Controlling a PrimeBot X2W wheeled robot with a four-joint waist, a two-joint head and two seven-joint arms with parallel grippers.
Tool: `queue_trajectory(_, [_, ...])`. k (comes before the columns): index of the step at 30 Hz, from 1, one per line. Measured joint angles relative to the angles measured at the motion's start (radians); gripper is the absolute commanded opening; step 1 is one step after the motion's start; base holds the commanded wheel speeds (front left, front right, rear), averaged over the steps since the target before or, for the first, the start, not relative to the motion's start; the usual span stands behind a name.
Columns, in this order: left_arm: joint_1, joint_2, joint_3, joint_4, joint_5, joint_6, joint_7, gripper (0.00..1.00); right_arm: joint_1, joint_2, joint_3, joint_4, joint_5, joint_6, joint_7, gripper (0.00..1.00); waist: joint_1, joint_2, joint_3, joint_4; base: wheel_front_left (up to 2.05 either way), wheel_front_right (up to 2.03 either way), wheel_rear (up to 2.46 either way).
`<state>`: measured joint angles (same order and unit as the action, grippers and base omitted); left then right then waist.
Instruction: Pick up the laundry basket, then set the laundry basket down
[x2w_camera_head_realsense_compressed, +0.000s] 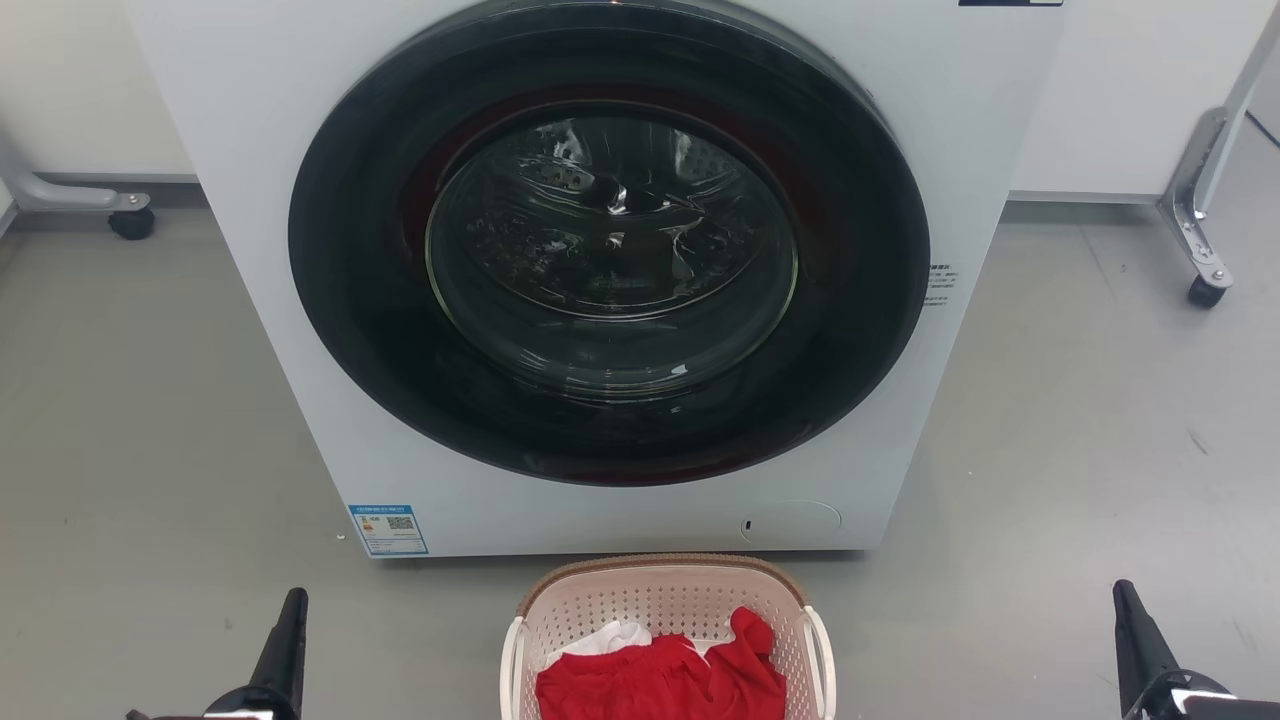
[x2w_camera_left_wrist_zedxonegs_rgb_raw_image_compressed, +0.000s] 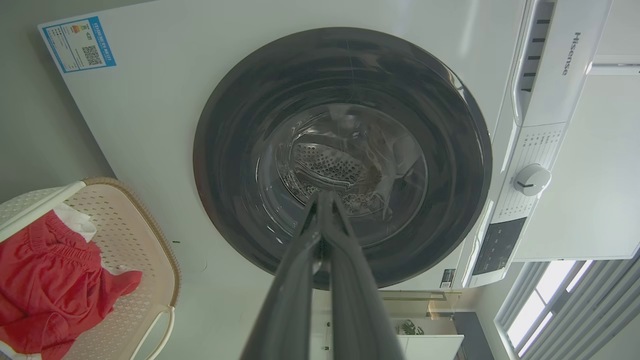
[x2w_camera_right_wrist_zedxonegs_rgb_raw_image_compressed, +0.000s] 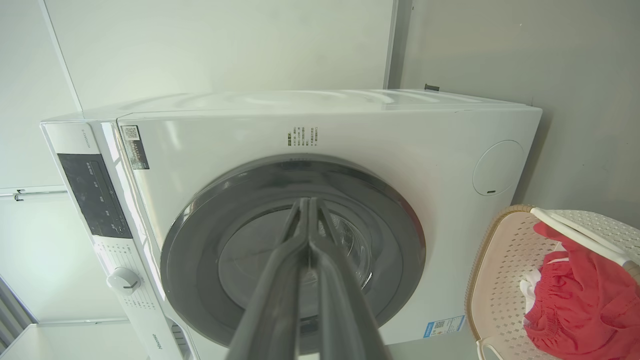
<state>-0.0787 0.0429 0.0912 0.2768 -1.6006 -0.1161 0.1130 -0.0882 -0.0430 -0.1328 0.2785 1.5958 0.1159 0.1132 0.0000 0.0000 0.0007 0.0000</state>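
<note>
We find the laundry basket standing on the grey floor at 6 o'clock in the head view, its near end cut off by the bottom edge. It sits just in front of a white Hisense washing machine, which lies at 12 o'clock from the basket. We cannot tell whether the woven-look rim touches the washer's base. The washer's round dark door is shut. Inside the basket lies a crumpled red garment, with a bit of white cloth showing at its 11 o'clock. The basket's two white handles sit at its 9 and 3 o'clock sides.

The left gripper hangs at 9 o'clock from the basket and the right gripper at 3 o'clock. Each is well apart from the basket and touches nothing. In the left wrist view we see the left fingers pressed together at the tips, nothing between them, pointing at the door. The basket lies at 8 o'clock there. In the right wrist view the right fingers likewise meet at the tips, empty, with the basket at 4 o'clock.

A blue energy label sits at 7 o'clock on the washer's face and a round service flap at 5 o'clock.
</note>
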Motion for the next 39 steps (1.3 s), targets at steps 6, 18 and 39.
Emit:
queue_trajectory(6, [0.000,0.000,0.000,0.000,0.000,-0.001,0.000,0.00,0.000,0.000,0.000,0.000,0.000,0.000,0.000,0.00,0.0000,0.0001,0.000,0.000,0.00,0.00,0.00])
queue_trajectory(18, [0.000,0.000,0.000,0.000,0.000,-0.007,0.000,0.00,0.000,0.000,0.000,0.000,0.001,0.000,0.000,0.00,0.0000,0.0000,0.000,0.000,0.00,0.00,0.00])
queue_trajectory(39, [0.000,0.000,0.000,0.000,0.000,-0.007,0.000,0.00,-0.001,0.000,0.000,0.000,0.001,0.000,0.000,0.00,0.0000,0.0000,0.000,0.000,0.00,0.00,0.00])
